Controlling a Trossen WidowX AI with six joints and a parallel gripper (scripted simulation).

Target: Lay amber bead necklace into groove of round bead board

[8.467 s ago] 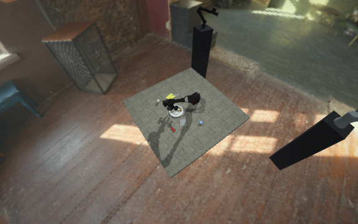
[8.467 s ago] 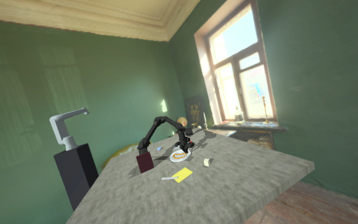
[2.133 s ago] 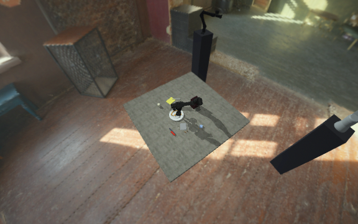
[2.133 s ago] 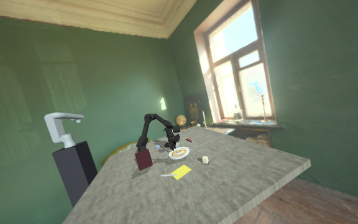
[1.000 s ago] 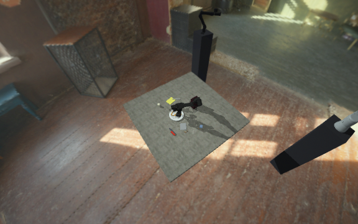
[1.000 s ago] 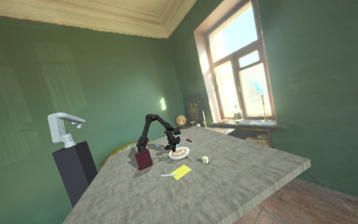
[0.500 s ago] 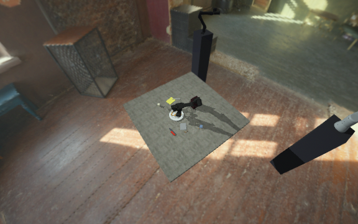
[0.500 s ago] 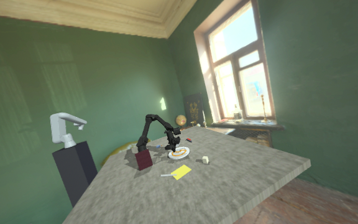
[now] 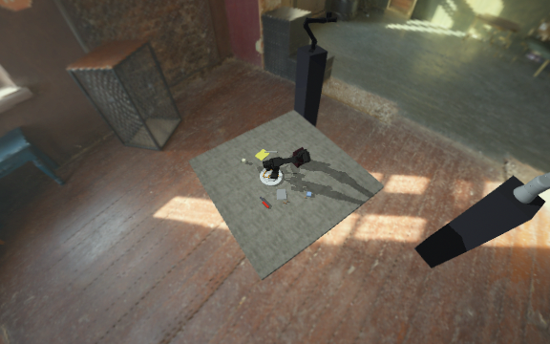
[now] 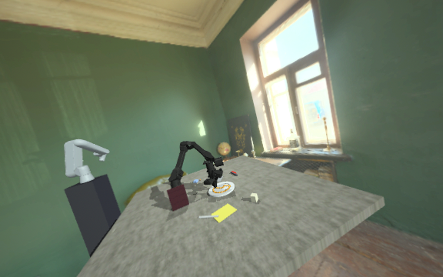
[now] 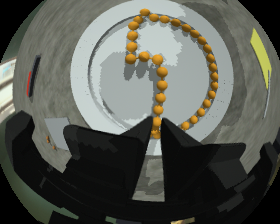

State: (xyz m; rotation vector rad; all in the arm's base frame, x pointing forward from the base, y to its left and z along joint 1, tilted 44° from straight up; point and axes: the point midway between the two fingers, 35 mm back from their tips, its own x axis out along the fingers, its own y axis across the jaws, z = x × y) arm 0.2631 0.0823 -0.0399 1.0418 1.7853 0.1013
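The amber bead necklace (image 11: 162, 85) (image 10: 227, 189) lies on the white round bead board (image 11: 80, 65) (image 10: 232, 188) (image 9: 263, 181). In the wrist view its right side curves along the board's groove at the right. Its left side bends inward from the top, steps right, then runs down the middle to the lower edge. My gripper (image 11: 156, 121) (image 10: 214, 185) (image 9: 275, 177) is low over the board's near edge, shut on the necklace at the bottom of that inner run. The fingertips hide part of the beads there.
A yellow sheet (image 10: 225, 212) (image 11: 261, 52) with a pale stick (image 10: 206, 217), a cream block (image 10: 254, 198), a grey square (image 9: 281, 194) (image 11: 57, 132), a red and black tool (image 9: 265, 204) (image 11: 35, 75) and a blue block (image 9: 308, 194) lie around the board.
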